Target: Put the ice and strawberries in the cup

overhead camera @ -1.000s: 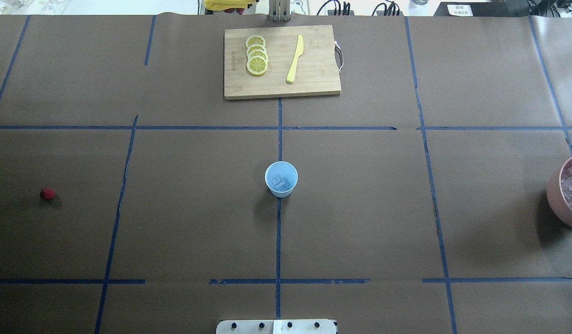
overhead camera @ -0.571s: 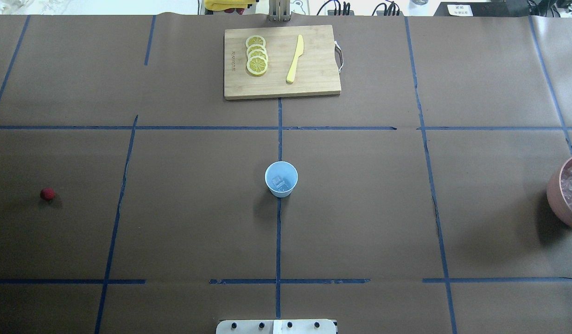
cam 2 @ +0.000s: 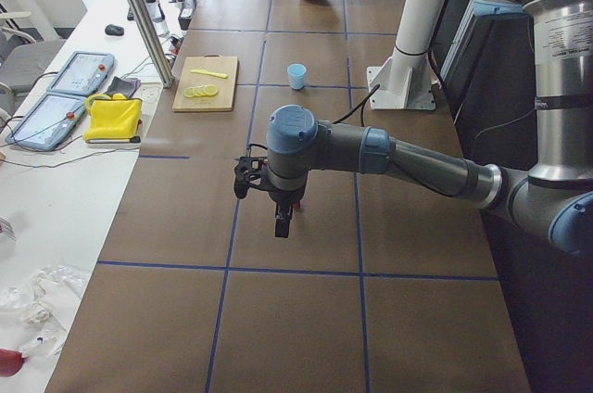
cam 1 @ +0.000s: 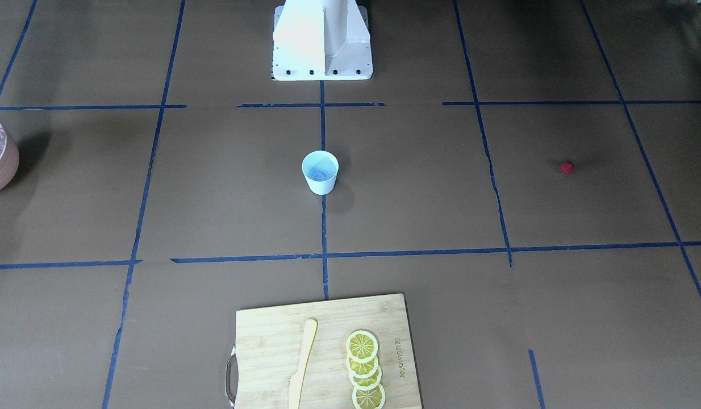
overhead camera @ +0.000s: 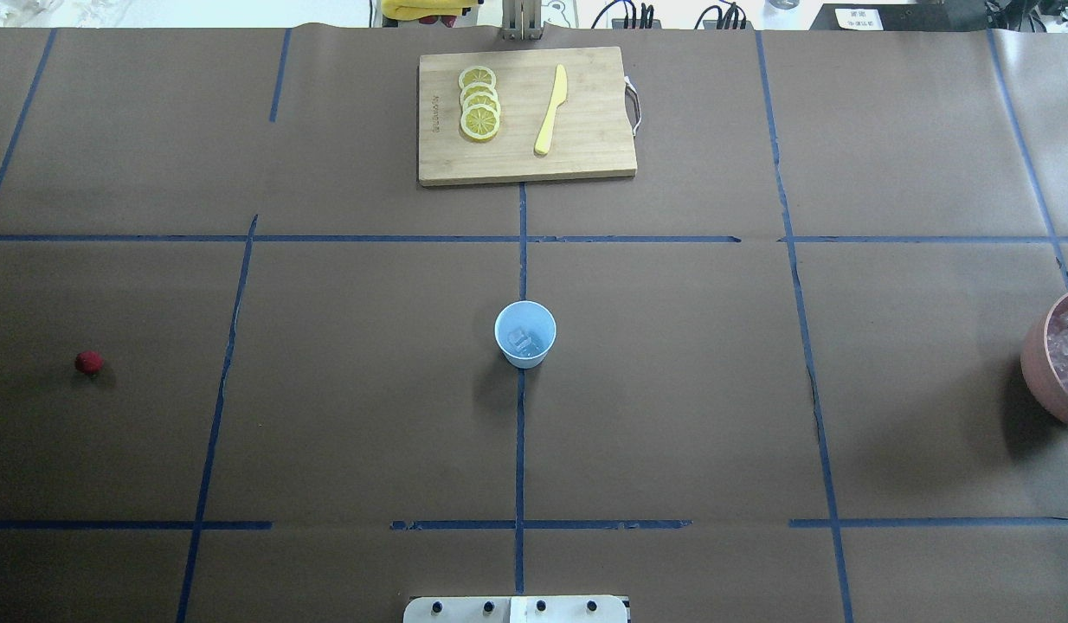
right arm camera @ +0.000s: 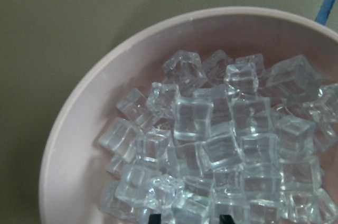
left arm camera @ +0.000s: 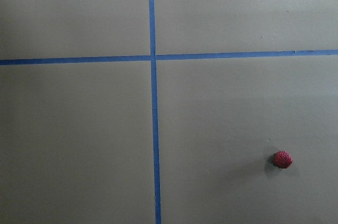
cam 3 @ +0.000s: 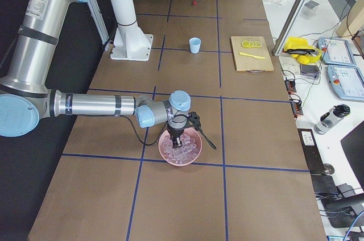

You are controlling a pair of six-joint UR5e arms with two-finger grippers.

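cup (overhead camera: 525, 334), 1 strawberry (overhead camera: 88, 362), 4 lemon slices (overhead camera: 479, 104)

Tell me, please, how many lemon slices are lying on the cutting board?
4. The lemon slices lie in one overlapping row on the cutting board, beside the knife; only the slice nearest the robot shows whole, so another could be hidden beneath.

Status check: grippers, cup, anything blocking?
Right gripper open over pink bowl of ice. Left gripper hovers by strawberry, state unreadable. Cup has ice, no berry. Cutting board beyond cup, off both paths.
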